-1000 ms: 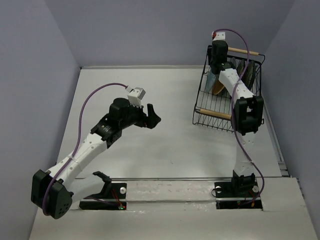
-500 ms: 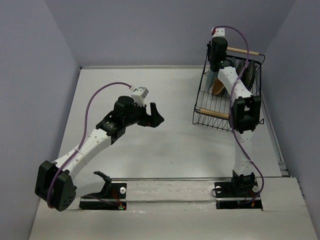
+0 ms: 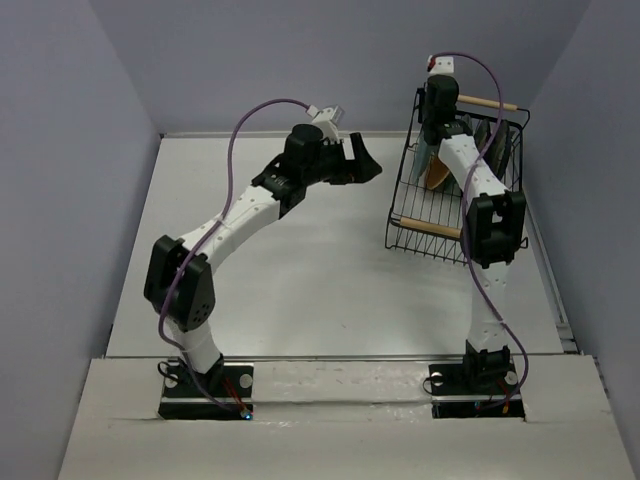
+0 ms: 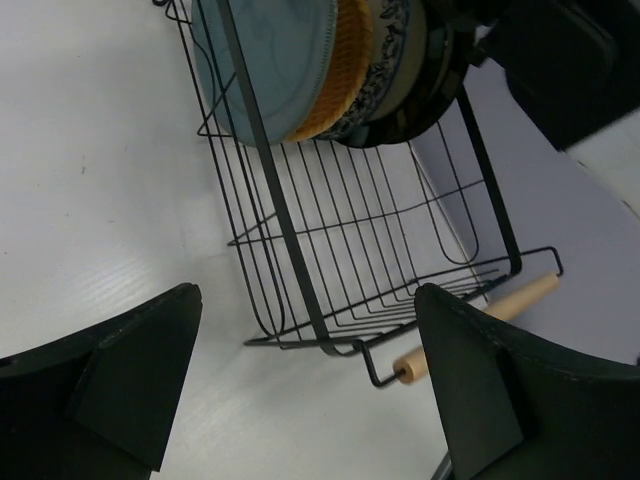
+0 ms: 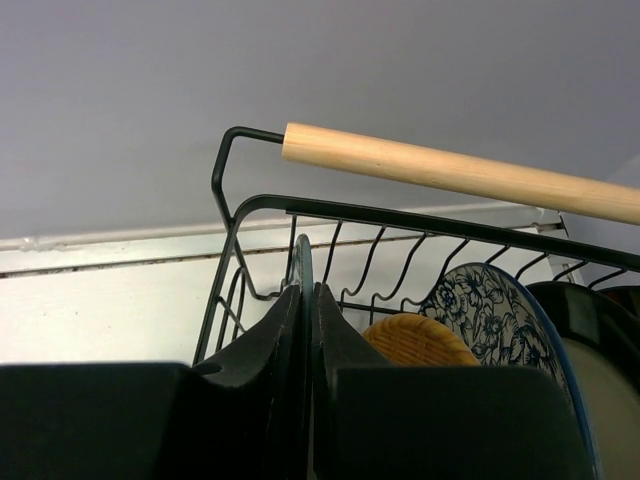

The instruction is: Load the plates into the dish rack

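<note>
The black wire dish rack (image 3: 412,205) stands at the back right. My right gripper (image 3: 435,135) is over its far end, shut on the rim of the teal plate (image 5: 303,262), which stands upright in the rack's end slot. To its right stand the orange-tan plate (image 5: 415,338), the blue-flowered plate (image 5: 490,305) and a dark-rimmed plate (image 5: 595,320). My left gripper (image 3: 367,163) is open and empty, just left of the rack. The left wrist view shows the teal plate (image 4: 270,60), the orange-tan plate (image 4: 345,70), the flowered plate (image 4: 388,65) and the rack's empty near slots.
The rack has a wooden rod handle at the near end (image 3: 430,226) and one at the far end (image 3: 487,102). The back wall is close behind the rack, and the side wall is to its right. Grey table lies left of the rack.
My left arm has swung from the table's middle up and to the right, close to the rack's left side. My right gripper has stayed at the rack's far end on the teal plate.
</note>
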Available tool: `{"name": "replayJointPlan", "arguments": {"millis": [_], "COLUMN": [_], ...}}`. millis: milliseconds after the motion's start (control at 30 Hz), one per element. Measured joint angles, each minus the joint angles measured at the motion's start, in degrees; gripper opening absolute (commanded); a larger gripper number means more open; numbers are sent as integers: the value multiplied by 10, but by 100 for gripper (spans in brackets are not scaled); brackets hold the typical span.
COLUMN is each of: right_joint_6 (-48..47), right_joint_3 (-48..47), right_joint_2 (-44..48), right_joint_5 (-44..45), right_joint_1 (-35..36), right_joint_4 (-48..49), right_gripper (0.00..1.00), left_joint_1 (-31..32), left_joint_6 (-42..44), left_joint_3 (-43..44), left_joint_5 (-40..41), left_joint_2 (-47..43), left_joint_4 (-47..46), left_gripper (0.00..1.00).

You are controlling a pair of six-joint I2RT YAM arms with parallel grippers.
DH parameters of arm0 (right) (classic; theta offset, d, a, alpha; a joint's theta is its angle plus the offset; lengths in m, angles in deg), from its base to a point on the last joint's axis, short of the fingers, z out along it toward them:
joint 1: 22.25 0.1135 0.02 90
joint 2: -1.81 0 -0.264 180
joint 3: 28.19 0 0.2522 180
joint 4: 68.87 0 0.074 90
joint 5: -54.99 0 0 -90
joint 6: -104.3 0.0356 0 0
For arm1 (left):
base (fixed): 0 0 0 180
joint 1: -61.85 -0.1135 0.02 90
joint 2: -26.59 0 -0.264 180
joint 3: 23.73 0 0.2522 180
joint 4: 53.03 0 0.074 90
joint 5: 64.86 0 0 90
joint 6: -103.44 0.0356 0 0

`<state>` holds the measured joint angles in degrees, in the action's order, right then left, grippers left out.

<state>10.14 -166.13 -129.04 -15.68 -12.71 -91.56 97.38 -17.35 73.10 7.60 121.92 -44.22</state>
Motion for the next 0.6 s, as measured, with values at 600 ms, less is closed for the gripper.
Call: {"name": "replayJointPlan", "arguments": {"millis": [600], "right_joint_6": [14], "right_joint_3": [5], "right_joint_2": [3], "right_joint_5": [-15], "right_joint_1": [-6], "right_joint_4": [1], "right_gripper": [7], "left_joint_1": [39], "left_joint_6": [55], "left_joint_3": [282], "left_joint_5": [26], "left_joint_2": [302], "left_joint_4": [85], "left_gripper": [98]}}
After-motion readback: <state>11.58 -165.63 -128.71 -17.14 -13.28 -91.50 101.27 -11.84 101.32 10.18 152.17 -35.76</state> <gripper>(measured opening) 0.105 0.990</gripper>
